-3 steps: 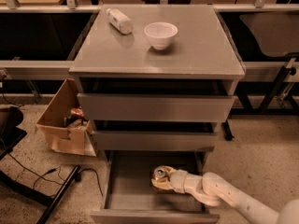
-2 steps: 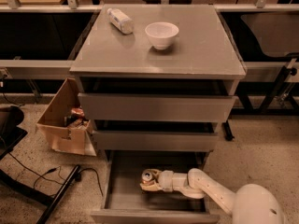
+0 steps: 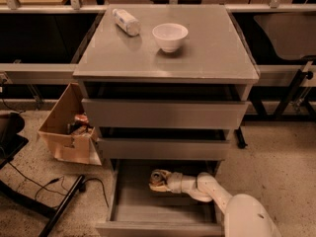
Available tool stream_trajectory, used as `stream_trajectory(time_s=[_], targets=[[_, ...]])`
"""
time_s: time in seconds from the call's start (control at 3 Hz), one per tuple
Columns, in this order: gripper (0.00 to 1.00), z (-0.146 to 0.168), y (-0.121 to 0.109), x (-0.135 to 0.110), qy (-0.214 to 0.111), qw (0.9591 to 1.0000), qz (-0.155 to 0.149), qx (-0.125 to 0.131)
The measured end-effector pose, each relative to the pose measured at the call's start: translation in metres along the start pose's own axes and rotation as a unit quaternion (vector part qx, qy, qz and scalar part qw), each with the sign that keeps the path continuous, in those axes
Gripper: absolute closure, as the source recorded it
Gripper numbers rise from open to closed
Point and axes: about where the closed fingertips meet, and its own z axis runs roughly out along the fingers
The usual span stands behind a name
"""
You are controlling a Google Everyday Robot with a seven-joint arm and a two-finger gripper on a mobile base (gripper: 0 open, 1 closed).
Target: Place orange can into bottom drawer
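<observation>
Gripper (image 3: pixel 164 182) is positioned inside the pulled-out bottom drawer (image 3: pixel 143 209), toward its back wall, reached in from the right side. Clamped in it is the orange can (image 3: pixel 157 176), held tilted; contact with the drawer floor cannot be judged.
</observation>
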Motion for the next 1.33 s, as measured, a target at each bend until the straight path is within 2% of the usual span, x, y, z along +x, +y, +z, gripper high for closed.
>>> stream_trajectory(time_s=[0.33,0.67,1.0,1.33], targets=[[1.0,0.0057,-0.0158,0.0035,-0.006,0.9995,-0.021,0.021],[1.0,0.0056,-0.0197,0.0069,0.007,0.9986,-0.043,0.029],[1.0,0.0069,-0.0124,0.0093,0.033,0.9978,-0.056,0.015],[0.82,0.0084,-0.0102,0.0092,0.033,0.9978,-0.055,0.013]])
